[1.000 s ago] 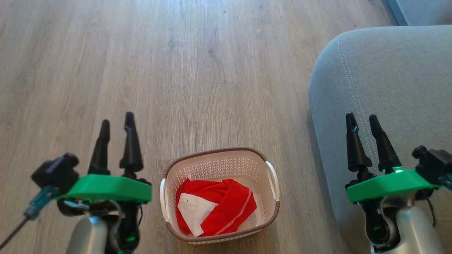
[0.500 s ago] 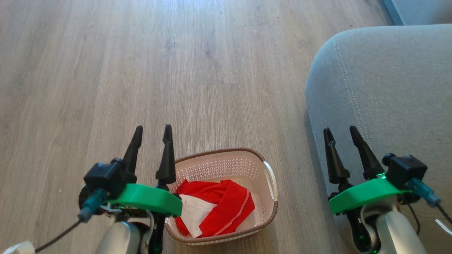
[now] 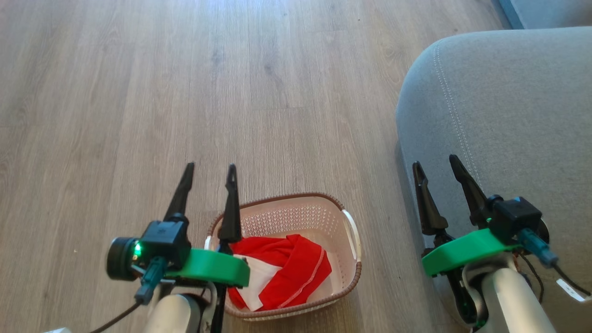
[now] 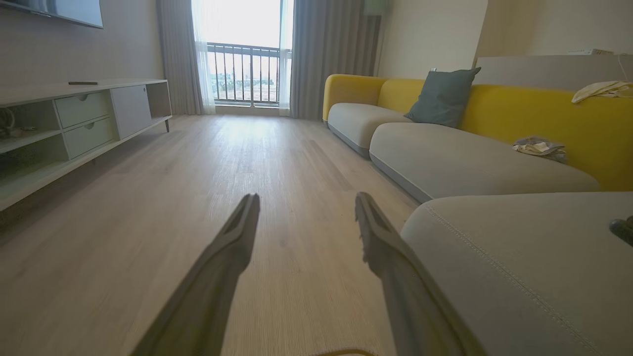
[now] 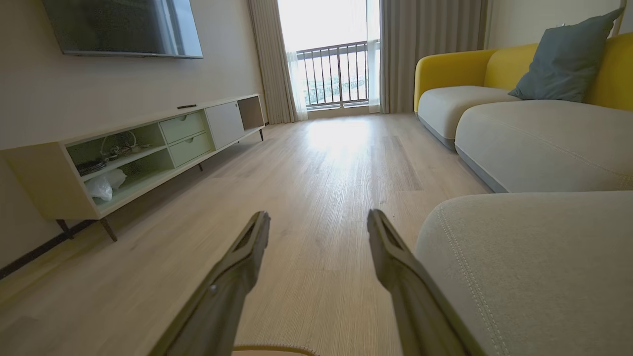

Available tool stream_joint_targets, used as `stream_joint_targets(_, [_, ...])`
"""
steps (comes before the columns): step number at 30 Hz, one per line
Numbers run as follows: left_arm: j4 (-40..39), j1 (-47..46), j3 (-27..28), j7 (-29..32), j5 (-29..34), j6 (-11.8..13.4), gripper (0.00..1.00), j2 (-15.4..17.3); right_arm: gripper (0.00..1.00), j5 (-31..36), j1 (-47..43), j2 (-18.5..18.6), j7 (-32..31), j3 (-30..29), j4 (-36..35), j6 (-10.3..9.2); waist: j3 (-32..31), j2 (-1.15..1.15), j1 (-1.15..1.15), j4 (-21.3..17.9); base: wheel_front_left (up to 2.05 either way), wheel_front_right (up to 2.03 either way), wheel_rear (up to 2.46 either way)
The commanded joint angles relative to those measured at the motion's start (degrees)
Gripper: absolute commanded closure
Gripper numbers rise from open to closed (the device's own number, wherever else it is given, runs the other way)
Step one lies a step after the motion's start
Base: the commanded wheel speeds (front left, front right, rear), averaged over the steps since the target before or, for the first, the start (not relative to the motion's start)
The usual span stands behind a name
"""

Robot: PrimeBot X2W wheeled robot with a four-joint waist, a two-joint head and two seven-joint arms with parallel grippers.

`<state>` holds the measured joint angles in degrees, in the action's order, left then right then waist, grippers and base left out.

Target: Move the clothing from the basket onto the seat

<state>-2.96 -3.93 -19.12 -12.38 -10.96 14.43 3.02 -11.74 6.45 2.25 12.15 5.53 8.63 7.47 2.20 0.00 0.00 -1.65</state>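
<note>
Both grippers are wide open and hold nothing. I see my left gripper (image 3: 210, 165) up over the left edge of the basket (image 3: 277, 196), and my right gripper (image 3: 435, 160) by the front edge of the seat (image 3: 508, 115). The clothing (image 3: 296, 268) lies bunched in the basket, red with white parts. The basket stands on a pale wood floor (image 3: 185, 92), near the grey seat. The room is long and bright: a low TV stand (image 5: 148, 143) under a dark TV (image 5: 123, 27), a glass door (image 5: 336, 49) with railings and grey curtains (image 5: 430, 54) at the far end, and a yellow sofa back (image 4: 544, 109) with 1 blue-grey pillow (image 4: 442, 96).
</note>
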Motion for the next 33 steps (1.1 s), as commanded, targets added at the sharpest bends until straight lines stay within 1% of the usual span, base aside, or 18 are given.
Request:
stream_joint_targets(1, [-2.7, -3.3, 1.6, -0.9, 1.5, 1.2, 0.00, 0.2, 0.00, 2.5, 2.7, 0.6, 1.1, 1.5, -2.5, 0.02, 0.0, 0.00, 0.00, -0.1, 0.00, 0.00, 0.00])
stream_joint_targets(4, [-2.7, -3.1, 2.2, -1.2, 1.8, 1.3, 0.00, 0.1, 0.00, 3.6, 2.8, 0.6, 1.4, 1.4, -2.5, 0.02, 0.0, 0.00, 0.00, -0.2, 0.00, 0.00, 0.00])
stream_joint_targets(7, [-1.3, -2.7, 2.2, -1.7, 2.6, -0.1, 0.00, 0.0, 0.00, 4.4, 2.7, 0.6, 1.9, 1.3, -1.8, 0.02, 0.0, 0.00, 0.00, -0.3, 0.00, 0.00, 0.00])
stream_joint_targets(10, [0.4, -2.5, 2.4, -2.2, 4.3, -0.4, 0.00, -0.1, 0.00, 4.9, 2.7, 0.6, 2.4, 1.1, -0.4, 0.02, 0.0, 0.00, 0.00, -0.4, 0.00, 0.00, 0.00])
stream_joint_targets(12, [1.7, -2.2, 2.1, -2.5, 4.2, -0.8, 0.00, -0.1, 0.00, 4.6, 2.6, 0.6, 2.8, 0.8, 0.9, 0.02, 0.0, 0.00, 0.00, -0.4, 0.00, 0.00, 0.00])
stream_joint_targets(14, [3.4, -2.0, 1.9, -2.6, 3.0, -1.6, 0.00, -0.1, 0.00, 4.4, 2.6, 0.6, 2.9, 0.3, 3.0, 0.02, -0.1, 0.00, 0.00, -0.4, 0.00, 0.00, 0.00])
stream_joint_targets(15, [4.9, -1.9, 1.9, -2.6, 1.3, -2.6, 0.00, -0.1, 0.00, 4.3, 2.6, 0.6, 2.9, 0.2, 5.2, 0.02, -0.2, 0.00, 0.00, -0.4, 0.00, 0.00, 0.00])
stream_joint_targets(16, [5.5, -1.9, 2.0, -2.6, 0.4, -3.1, 0.00, -0.1, 0.00, 4.1, 2.6, 0.6, 2.9, 0.0, 6.3, 0.02, -0.3, 0.00, 0.00, -0.4, 0.00, 0.00, 0.00])
stream_joint_targets(20, [7.4, -1.9, 2.5, -2.6, -1.6, -5.0, 0.00, -0.1, 0.00, 3.0, 3.3, 0.6, 2.9, 0.0, 9.0, 0.02, -0.4, 0.00, 0.00, -0.4, 0.00, 0.00, 0.00])
stream_joint_targets(33, [8.4, -2.1, 2.2, -2.6, -1.6, -5.8, 0.00, -0.1, 0.00, 2.6, 4.1, 0.6, 2.9, -0.1, 9.5, 0.02, 0.2, 0.00, 0.00, -0.7, 0.00, 0.00, 0.00])
